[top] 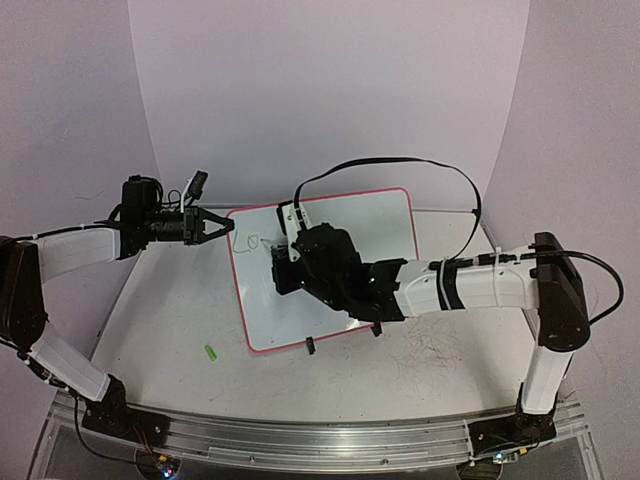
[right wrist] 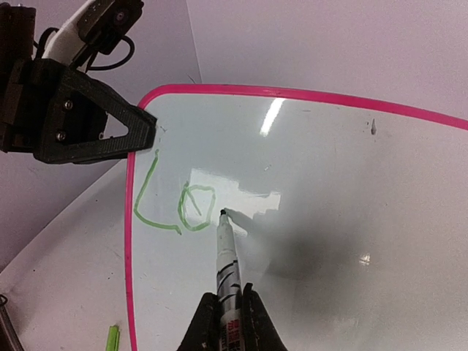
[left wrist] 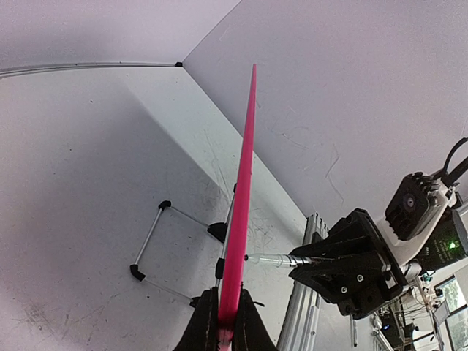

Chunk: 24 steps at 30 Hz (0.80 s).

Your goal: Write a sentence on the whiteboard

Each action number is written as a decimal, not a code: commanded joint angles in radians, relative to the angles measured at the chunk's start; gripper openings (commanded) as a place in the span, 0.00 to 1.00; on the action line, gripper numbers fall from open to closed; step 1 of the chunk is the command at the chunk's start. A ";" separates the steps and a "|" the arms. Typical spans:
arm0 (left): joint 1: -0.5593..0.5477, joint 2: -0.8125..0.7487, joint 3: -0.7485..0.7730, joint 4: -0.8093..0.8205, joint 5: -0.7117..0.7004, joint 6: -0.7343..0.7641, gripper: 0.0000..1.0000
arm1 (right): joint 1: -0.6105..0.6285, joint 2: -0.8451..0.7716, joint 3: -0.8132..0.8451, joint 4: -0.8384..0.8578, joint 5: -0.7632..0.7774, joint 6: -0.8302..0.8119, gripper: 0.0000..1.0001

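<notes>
My right claw (right wrist: 223,311) clamps the marker (right wrist: 227,256), tip touching the whiteboard (right wrist: 351,190) just right of the sentence (right wrist: 175,208), 2 green letters long; my left claw (left wrist: 223,322) pinches its rim.

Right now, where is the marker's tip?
In the right wrist view, the marker, held by the right claw, touches the whiteboard just right of the green "Lo".

Light was soft and even from overhead, everything a bit lilac-tinted. The glossy white whiteboard with a pink rim (right wrist: 351,183) caught a bright glare streak and some smaller patches, with a fuzzy dark shadow beside the white-barrelled marker pen (right wrist: 227,256). Top view looked slightly grainy; wrist views blurred up close.
</notes>
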 commanded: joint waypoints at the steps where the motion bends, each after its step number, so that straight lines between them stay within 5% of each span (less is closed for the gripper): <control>1: 0.000 -0.037 0.007 0.020 0.030 -0.034 0.06 | 0.000 -0.003 0.058 0.040 0.023 -0.014 0.00; 24: 0.000 -0.043 0.008 0.020 0.033 -0.034 0.06 | -0.001 0.040 0.083 -0.032 0.061 0.010 0.00</control>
